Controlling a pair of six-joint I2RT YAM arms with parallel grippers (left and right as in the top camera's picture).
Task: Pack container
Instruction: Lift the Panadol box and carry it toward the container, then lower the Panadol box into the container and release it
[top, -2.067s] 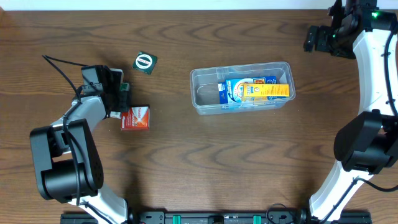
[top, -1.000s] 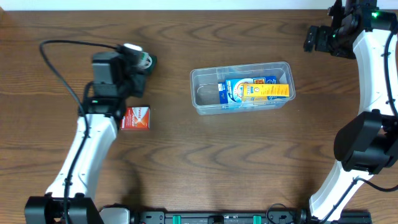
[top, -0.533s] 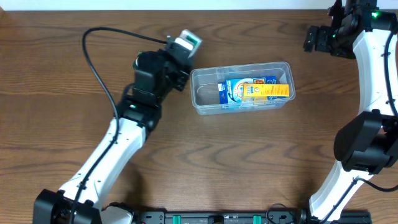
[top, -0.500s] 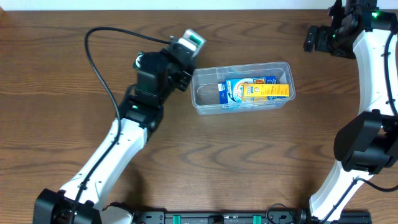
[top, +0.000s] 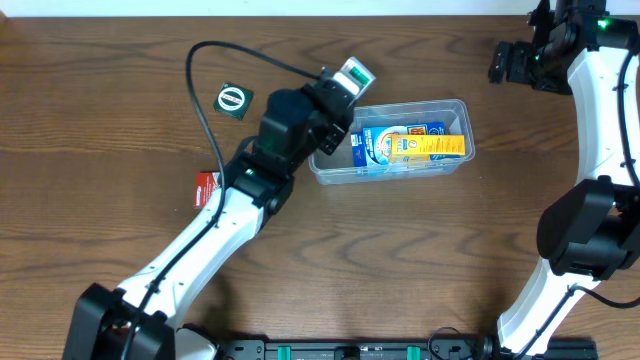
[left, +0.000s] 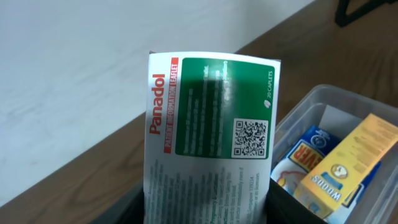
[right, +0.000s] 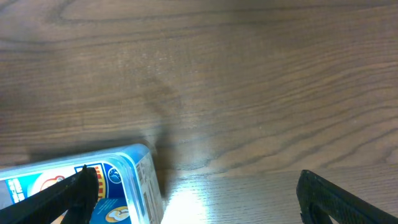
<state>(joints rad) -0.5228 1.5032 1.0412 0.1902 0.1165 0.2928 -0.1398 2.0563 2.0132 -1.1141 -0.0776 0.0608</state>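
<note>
The clear container (top: 400, 172) sits right of the table's middle, with a blue box (top: 372, 146) and a yellow box (top: 428, 147) lying inside. My left gripper (top: 340, 92) hovers over the container's left end, shut on a white-and-green Panadol box (top: 353, 74). In the left wrist view that Panadol box (left: 208, 143) stands upright between the jaws, with the container (left: 311, 102) below to the right. My right gripper (top: 510, 62) is open at the far right corner, nothing between its fingers (right: 71, 194); a corner of the container (right: 140, 180) shows there.
A dark green box with a white circle (top: 234, 99) lies at the far left. A red box (top: 206, 187) lies nearer, partly hidden under my left arm. The left arm's black cable (top: 195, 90) loops above the table.
My left arm has swung right from the table's left side to the container's left end, carrying the Panadol box. The green box is uncovered, the red box partly covered by my left arm. The right arm has not moved.
</note>
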